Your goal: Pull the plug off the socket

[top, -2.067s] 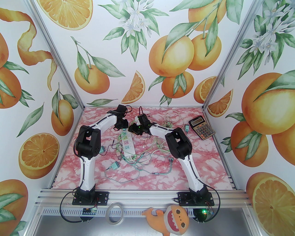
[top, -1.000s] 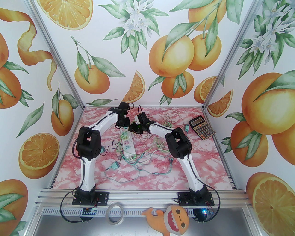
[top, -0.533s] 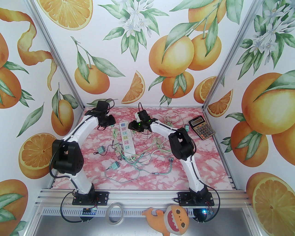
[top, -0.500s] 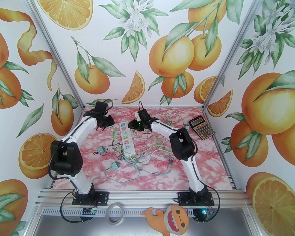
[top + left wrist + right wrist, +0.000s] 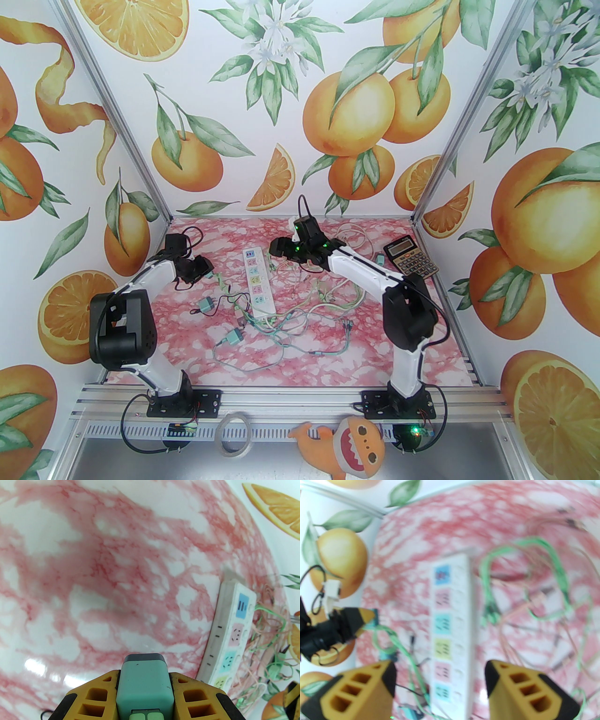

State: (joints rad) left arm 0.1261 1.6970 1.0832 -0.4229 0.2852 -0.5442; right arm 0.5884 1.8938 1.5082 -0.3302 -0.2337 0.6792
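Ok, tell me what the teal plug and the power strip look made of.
The teal plug looks like smooth matte moulded plastic, with rounded edges and a grey cap at its tip. The power strip is likely hard white plastic, faintly glossy, with pastel socket panels.

The top camera sits high behind the arm bases point(image 5: 183, 402), looking down over the worktop point(image 5: 328, 370). The wrist cameras hang close above it, the left low, the right steeper and blurred; all three share the power strip point(image 5: 258, 286).
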